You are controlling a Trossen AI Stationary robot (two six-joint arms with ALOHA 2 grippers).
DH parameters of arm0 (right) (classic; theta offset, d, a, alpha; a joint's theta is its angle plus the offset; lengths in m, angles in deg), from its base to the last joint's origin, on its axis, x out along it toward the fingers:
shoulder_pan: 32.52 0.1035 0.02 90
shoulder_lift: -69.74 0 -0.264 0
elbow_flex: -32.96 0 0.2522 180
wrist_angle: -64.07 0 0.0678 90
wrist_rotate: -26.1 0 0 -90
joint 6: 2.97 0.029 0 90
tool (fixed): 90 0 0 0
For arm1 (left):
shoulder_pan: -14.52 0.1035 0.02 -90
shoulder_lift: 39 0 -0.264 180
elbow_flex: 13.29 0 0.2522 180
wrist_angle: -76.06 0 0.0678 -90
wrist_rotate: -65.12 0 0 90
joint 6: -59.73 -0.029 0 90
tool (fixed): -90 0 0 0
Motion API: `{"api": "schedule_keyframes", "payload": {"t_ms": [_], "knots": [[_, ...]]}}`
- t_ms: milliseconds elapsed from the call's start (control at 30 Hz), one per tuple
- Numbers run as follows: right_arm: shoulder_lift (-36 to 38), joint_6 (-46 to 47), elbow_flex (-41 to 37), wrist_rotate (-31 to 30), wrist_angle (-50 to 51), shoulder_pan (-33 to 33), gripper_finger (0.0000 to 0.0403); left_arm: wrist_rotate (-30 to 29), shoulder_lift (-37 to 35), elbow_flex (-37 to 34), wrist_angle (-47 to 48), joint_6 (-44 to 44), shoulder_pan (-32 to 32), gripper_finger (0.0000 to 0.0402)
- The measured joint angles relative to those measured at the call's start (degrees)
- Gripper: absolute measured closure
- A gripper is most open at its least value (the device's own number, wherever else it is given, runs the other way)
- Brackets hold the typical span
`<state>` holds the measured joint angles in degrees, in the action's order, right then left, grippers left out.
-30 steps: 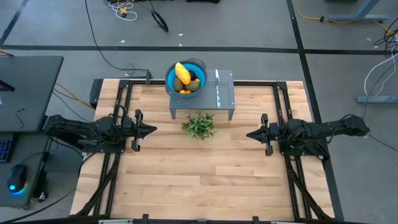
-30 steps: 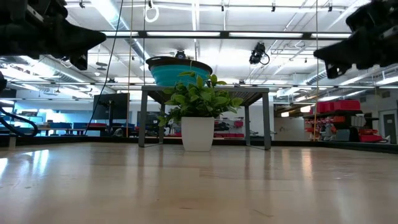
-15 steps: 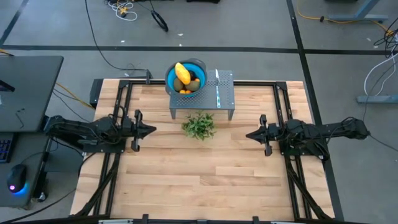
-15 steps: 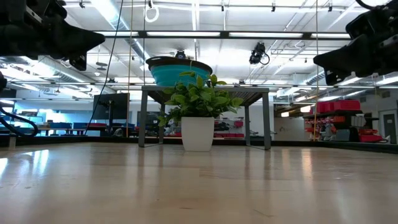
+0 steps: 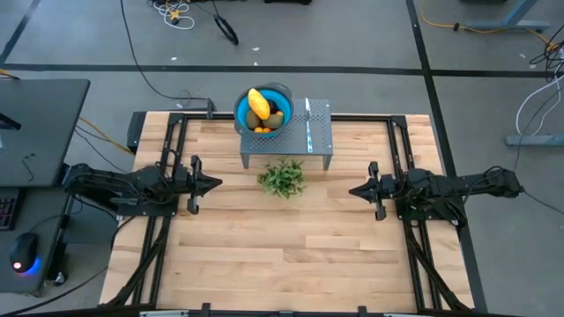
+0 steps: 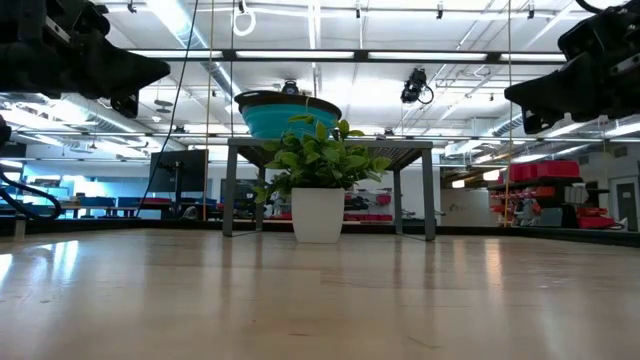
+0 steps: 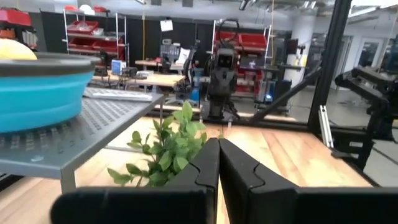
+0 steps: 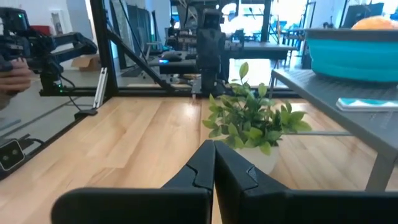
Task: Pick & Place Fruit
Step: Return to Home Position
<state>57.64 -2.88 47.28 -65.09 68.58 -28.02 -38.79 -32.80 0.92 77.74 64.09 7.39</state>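
Observation:
The fruit (image 5: 262, 111) lies in a blue bowl (image 5: 280, 92) on a small grey perforated stand (image 5: 319, 132) at the table's far side: a yellow oblong, olive-green ovals and small orange pieces show from above. My left gripper (image 5: 218, 184) hovers shut at the table's left, pointing right toward the middle. My right gripper (image 5: 352, 189) hovers shut at the table's right, pointing left. Both stand well clear of the bowl; in the wrist views their fingers (image 7: 217, 163) (image 8: 213, 163) are closed together.
A leafy green plant in a white pot (image 5: 282, 178) stands just in front of the stand, between the two grippers. A white knife with a blue handle (image 5: 309, 126) lies on the stand beside the bowl. Bare wooden tabletop (image 5: 282, 246) stretches toward the near edge.
My right arm has kept almost still; its gripper stays about where it was. The fruit and bowl have kept still.

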Motion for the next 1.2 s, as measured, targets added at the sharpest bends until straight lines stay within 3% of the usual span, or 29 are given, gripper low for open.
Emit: {"api": "schedule_keyframes", "payload": {"t_ms": [267, 400, 633, 767, 967, 1200], "knots": [[2.79, -2.64, 0.0, -0.37, 2.4, 0.02, 0.0394, 0.51, -0.69, 1.28, 4.71, -0.57, 0.0, 0.0395], [3.08, -1.83, 0.0, -4.64, 7.58, 0.02, 0.0394, -0.76, -1.66, 0.0, 5.36, -1.12, 0.0, 0.0385], [3.15, -1.89, 0.0, -1.85, 7.34, 0.03, 0.0394, 1.03, -1.75, 0.0, 5.18, -3.56, 0.0, 0.0396], [3.15, -2.07, 0.0, -4.11, 7.32, 0.02, 0.0394, 0.89, -1.73, 0.0, 5.7, -4.99, 0.0, 0.0385], [2.82, -2.08, 0.0, -14.95, 5.97, 0.0, 0.0394, 0.55, -1.73, -0.02, 4.57, -9.29, 0.0, 0.0372], [2.82, -1.35, 0.0, -14.17, 6.11, 0.09, 0.0394, -3.52, -1.7, -0.02, 7.52, -5.05, 0.0, 0.0389]]}}
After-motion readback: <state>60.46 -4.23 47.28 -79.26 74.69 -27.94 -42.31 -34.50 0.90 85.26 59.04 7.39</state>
